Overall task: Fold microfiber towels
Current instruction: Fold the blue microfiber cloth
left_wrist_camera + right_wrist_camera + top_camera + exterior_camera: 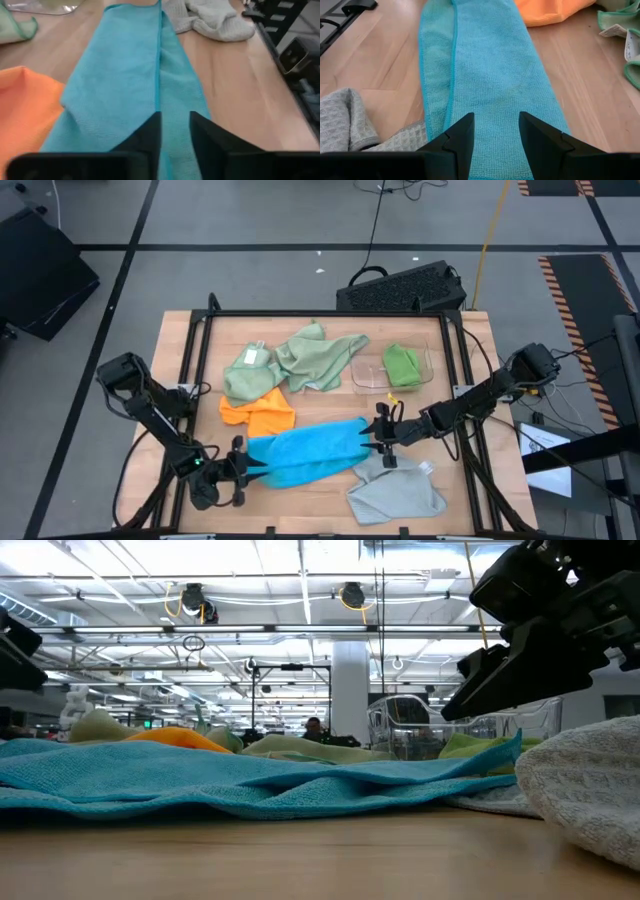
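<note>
A bright blue towel (300,452) lies folded lengthwise across the near middle of the table, stretched between my two grippers. My right gripper (378,438) is part open over its right end. My left gripper (175,117) stands open over its left end (255,468). An orange towel (260,412) lies just behind it, with two pale sage green towels (300,360) farther back. A bright green towel (402,365) sits in the clear tray (365,375). A light grey towel (395,490) lies crumpled at the near right. My right gripper hovers open above the blue towel's right end (495,145), coming slanting down from the table's right, in line with the towel's length. That end (512,748) is raised off the table; the rest lies flat.
The grey towel's edge touches the blue towel's right end near my right gripper. A black frame rail (470,410) runs along the table's sides. Bare wood shows along the near edge (300,515) and at the far left corner.
</note>
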Robot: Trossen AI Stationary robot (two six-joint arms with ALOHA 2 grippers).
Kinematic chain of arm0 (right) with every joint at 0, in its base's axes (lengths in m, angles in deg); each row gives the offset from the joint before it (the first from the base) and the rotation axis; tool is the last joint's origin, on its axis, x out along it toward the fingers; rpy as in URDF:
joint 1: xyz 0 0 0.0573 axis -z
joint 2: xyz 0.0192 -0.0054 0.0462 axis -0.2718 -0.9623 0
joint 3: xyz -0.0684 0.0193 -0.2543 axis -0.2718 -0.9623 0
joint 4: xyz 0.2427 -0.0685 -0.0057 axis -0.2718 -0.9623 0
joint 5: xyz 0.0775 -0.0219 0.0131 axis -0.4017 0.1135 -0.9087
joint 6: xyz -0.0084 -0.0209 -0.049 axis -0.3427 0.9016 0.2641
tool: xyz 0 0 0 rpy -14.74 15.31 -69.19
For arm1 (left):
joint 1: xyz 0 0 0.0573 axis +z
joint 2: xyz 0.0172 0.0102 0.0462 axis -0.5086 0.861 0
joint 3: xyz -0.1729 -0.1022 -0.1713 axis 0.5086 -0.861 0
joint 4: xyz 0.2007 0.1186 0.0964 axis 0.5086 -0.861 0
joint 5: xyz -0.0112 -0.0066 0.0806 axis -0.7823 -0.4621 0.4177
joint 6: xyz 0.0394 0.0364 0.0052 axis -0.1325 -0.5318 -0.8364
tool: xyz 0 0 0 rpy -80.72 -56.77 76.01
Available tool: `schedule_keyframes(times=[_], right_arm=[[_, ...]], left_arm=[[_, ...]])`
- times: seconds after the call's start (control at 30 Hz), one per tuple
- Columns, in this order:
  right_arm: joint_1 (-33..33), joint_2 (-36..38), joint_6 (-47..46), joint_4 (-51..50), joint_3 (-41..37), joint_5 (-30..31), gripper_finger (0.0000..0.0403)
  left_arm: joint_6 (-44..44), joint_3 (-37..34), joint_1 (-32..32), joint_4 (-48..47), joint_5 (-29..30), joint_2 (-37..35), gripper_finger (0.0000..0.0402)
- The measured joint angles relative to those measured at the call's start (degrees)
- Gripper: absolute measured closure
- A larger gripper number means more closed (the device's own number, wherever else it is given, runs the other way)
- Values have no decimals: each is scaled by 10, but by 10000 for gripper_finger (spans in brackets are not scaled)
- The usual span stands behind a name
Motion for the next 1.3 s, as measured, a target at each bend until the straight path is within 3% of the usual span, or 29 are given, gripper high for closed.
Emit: schedule_keyframes(times=[0.13, 0.27, 0.43, 0.6, 0.87, 1.07, 1.17, 1.3], right_arm=[[0, 0, -9, 0, 0, -1, 257], [0, 0, -15, 0, 0, -2, 257], [0, 0, -15, 3, 0, -1, 257], [0, 0, -31, 5, 0, -1, 257], [0, 0, -56, 51, 0, -1, 257], [0, 0, -42, 70, 0, -1, 257], [-8, 0, -44, 69, 0, 0, 257], [-16, -1, -47, 83, 0, 22, 257]], left_arm=[[-16, 0, -6, -17, -4, -3, 237], [-18, 0, -19, -38, -10, -3, 217], [22, 0, -38, -119, -15, -3, 216], [91, 0, -45, -201, -66, -3, 219], [67, 0, -45, -192, -100, 1, 272], [53, 0, -45, -189, -86, 7, 304], [72, 0, -49, -181, -55, 2, 301], [50, 0, -40, -119, -45, 6, 265]])
